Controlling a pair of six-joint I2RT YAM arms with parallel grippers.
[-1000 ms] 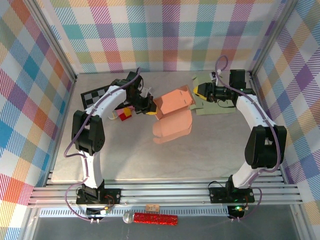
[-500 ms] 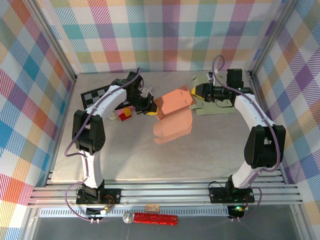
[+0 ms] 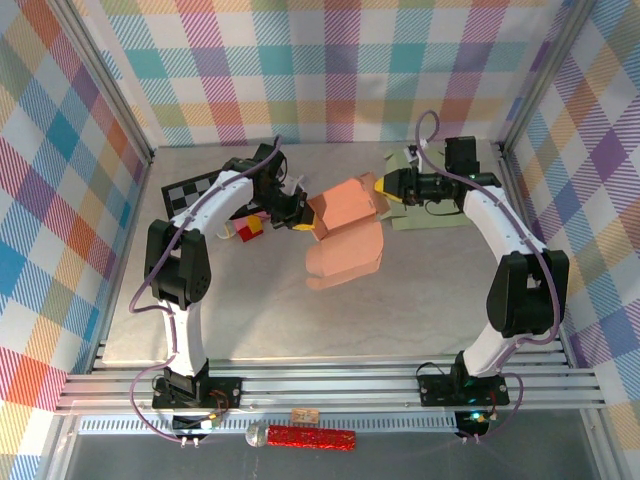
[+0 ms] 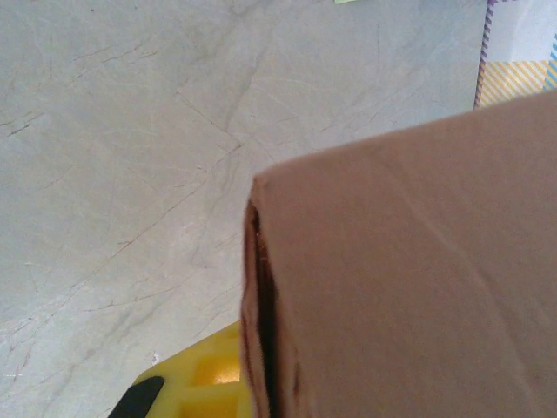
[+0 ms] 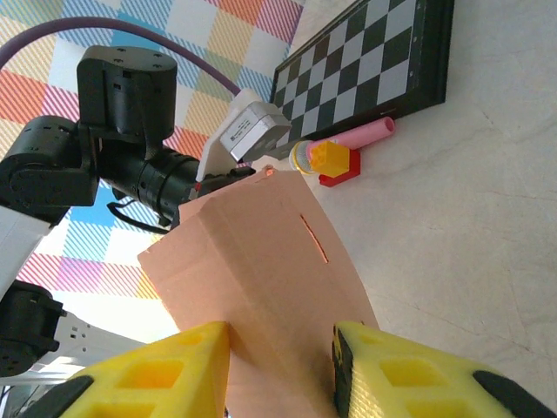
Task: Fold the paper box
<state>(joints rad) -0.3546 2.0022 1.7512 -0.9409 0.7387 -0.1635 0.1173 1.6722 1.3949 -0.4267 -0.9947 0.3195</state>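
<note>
The salmon-pink paper box (image 3: 348, 203) sits just above the middle of the top view, between the two arms and apparently lifted off the grey table (image 3: 430, 290). The left gripper (image 3: 299, 223) is clamped on the box's left edge; its wrist view has the cardboard corner filling the right half of the frame, with one yellow finger (image 4: 196, 390) beneath it at the bottom edge. The right gripper (image 5: 282, 370) comes in from the upper right. Its yellow fingers (image 5: 165, 374) stand apart on either side of the box's right end, and I cannot tell whether the pads are pressing the panel. I judge this to be the forming step: one arm anchors the box while the other works an end panel. The next move calls for a firm pinch on that panel, then a turn along its crease without pulling the box from the left grip.
</note>
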